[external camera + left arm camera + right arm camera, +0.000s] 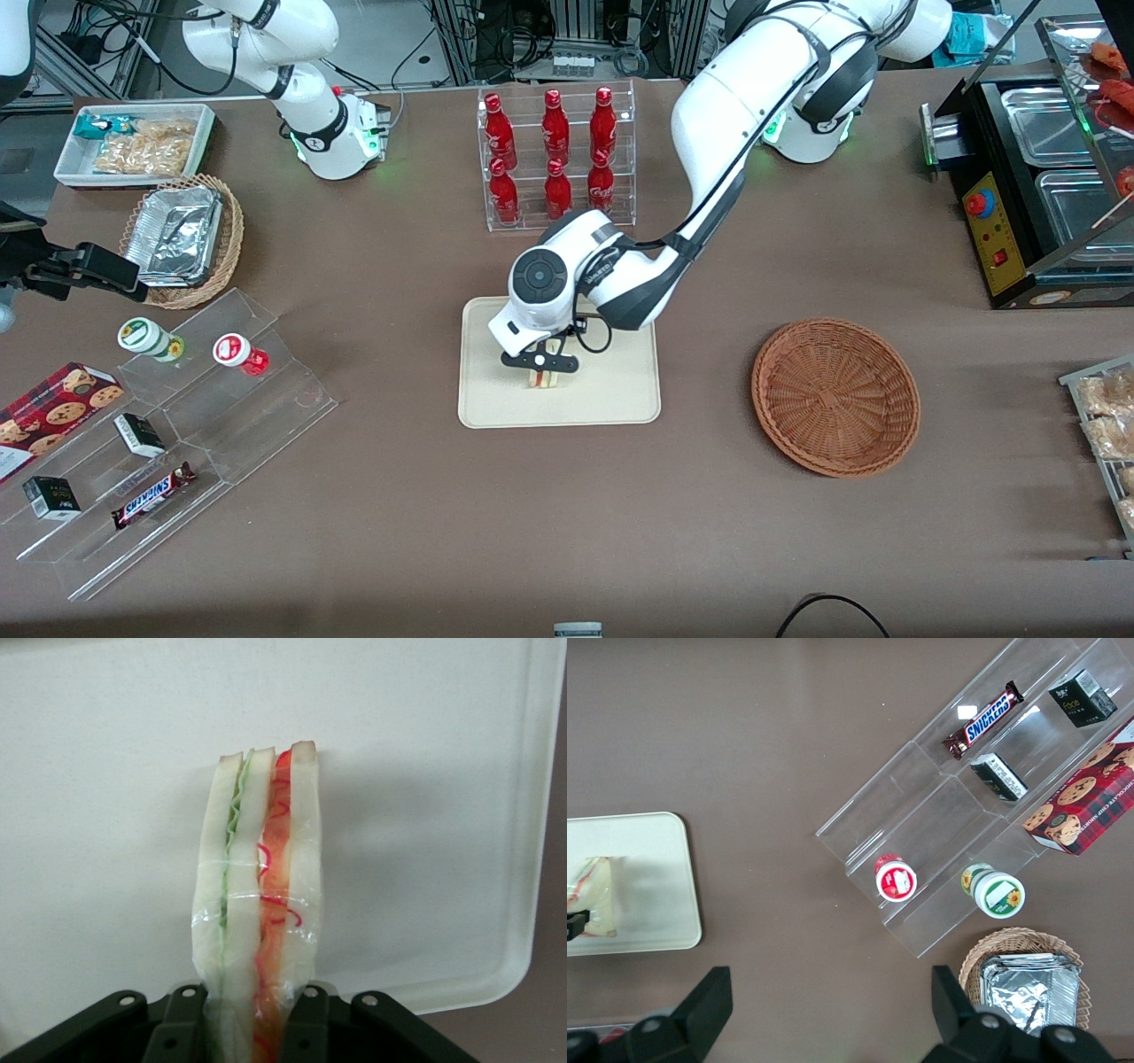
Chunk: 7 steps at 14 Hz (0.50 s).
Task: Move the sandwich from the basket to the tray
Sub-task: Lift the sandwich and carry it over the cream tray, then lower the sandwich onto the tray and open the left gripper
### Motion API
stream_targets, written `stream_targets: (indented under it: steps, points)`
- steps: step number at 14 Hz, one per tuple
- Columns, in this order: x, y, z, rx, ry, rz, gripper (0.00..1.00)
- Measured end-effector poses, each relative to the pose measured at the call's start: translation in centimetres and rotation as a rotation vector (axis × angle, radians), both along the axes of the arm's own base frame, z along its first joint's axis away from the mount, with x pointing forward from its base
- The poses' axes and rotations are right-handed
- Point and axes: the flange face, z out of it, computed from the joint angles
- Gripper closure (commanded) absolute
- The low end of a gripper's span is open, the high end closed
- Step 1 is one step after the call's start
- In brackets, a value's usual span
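One upright sandwich [259, 895] in gripper [246, 1010]

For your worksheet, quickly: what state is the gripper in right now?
Gripper: shut on the sandwich, above the tray.

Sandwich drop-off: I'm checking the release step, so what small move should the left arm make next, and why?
Probably open the claw and let go. The clear-wrapped triangular sandwich is clamped between its fingers directly over the cream rectangular tray, well inside the rim, and appears to sit on or just above it. The reddish-brown wicker basket is already empty.
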Motion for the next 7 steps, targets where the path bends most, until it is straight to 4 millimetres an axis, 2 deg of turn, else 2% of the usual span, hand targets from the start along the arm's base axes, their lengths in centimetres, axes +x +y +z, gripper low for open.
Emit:
stream_targets:
  steps: [3, 7]
  points:
    - [0.2, 0.06, -0.01, 0.018, -0.024, 0.001, 0.74]
    - [0.76, 0.49, -0.02, 0.055, -0.05, 0.109, 0.74]
